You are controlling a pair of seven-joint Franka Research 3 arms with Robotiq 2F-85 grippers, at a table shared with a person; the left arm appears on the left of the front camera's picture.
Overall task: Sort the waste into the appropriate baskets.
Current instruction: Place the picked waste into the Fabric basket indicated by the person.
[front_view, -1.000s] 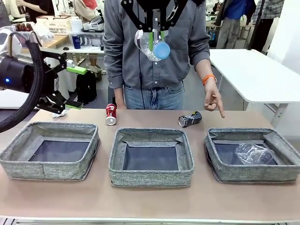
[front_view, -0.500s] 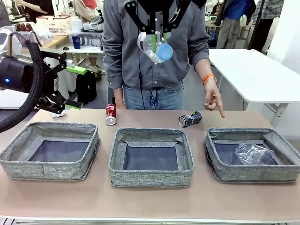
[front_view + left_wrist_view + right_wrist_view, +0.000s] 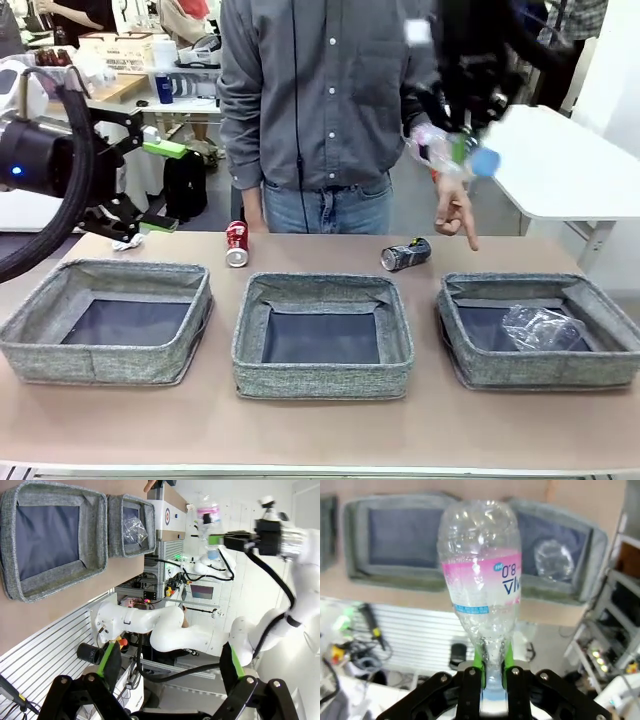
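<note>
Bottle (image 3: 482,585) was pinched by its neck alone in right fingers (image 3: 478,661), high behind right basket (image 3: 470,370); any swing could've slipped it or clipped person's hand (image 3: 455,215). Left fingers (image 3: 106,659) wide, empty.

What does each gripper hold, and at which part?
The right gripper clamps the pink-labelled bottle by its neck. The left gripper is open and empty.

The baskets (image 3: 322,378) were coarse grey woven cloth with matt dark bottoms. The red can (image 3: 236,243) and black-and-silver can (image 3: 405,255) were glossy metal. The pink-labelled bottle (image 3: 482,580) was clear, shiny plastic; the worktop (image 3: 300,430) smooth, matt.
</note>
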